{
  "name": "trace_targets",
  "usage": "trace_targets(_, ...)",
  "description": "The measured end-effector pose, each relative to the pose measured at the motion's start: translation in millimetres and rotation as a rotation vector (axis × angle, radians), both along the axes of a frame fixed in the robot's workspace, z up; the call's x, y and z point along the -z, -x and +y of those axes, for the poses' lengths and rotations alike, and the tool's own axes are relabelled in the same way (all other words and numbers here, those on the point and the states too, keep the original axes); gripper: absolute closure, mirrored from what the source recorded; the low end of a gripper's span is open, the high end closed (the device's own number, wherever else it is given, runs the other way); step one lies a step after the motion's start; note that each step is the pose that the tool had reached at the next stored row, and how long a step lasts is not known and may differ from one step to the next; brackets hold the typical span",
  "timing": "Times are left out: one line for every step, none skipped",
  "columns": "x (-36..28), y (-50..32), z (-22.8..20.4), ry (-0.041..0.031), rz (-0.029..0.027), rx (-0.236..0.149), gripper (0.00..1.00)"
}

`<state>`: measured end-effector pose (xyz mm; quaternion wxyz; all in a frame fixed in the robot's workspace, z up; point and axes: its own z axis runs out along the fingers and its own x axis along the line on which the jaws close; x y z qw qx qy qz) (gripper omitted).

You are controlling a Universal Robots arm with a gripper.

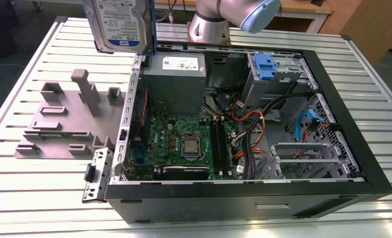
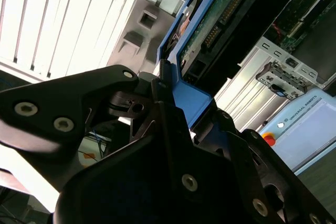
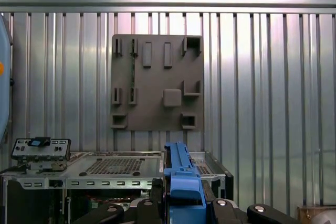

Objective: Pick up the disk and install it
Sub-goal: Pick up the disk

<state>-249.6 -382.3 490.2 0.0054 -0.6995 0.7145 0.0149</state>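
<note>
**Disk held aloft in the pincer, clear of the open case**

In the second wrist view the black pincer (image 2: pixel 176 95) is pressed together on the blue plastic carrier that frames the disk. One black finger (image 2: pixel 123 103) lies against each side of the carrier's edge. Past the fingers, the disk's (image 2: pixel 220 14) underside shows a green circuit board.

In the first wrist view the same blue carrier edge (image 3: pixel 184 179) rises between the pincer's black links.

In the exterior view the flat silver disk (image 1: pixel 120 25), with its white-and-blue label facing the camera, hangs on edge at the upper border. It is off the table and outside the case, above the case's wall on the exterior view's left.

Below it, a black computer case (image 1: pixel 249 201) lies open on its side. Inside are a green motherboard (image 1: pixel 179 136), a grey box-shaped power supply (image 1: pixel 176 79) and a narrow blue plastic bracket (image 1: pixel 264 67) seated in the metal drive bay.

Beside the case, on the exterior view's left, rests a grey moulded fixture plate (image 1: pixel 63 119) with raised blocks and posts.

Both stand on a ribbed, silver metal table (image 1: pixel 43 188).

Beyond the case stands the silver robot arm with a pale blue joint cap (image 1: pixel 239 12).
</note>
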Motion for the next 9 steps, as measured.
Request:
trace_targets(-0.1, -0.5, 0.0, 0.0001, 0.0001, 0.0, 0.64)
trace_targets(-0.1, -0.9, 0.0, 0.0001, 0.0001, 0.0, 0.64)
trace_targets(0.0, -1.4, 0.0, 0.0, 0.0, 0.0, 0.64)
trace_targets(0.0, -1.9, 0.0, 0.0, 0.0, 0.0, 0.64)
trace_targets(0.0, -2.4, 0.0, 0.0, 0.0, 0.0, 0.64)
trace_targets(0.0, -2.8, 0.0, 0.0, 0.0, 0.0, 0.64)
trace_targets(0.0, -3.1, -0.1, -0.0001, 0.0, 0.0, 0.64)
trace_targets(0.0, -3.3, -0.4, 0.0, 0.0, 0.0, 0.64)
trace_targets(0.0, -3.4, -0.8, 0.0, 0.0001, 0.0, 0.64)
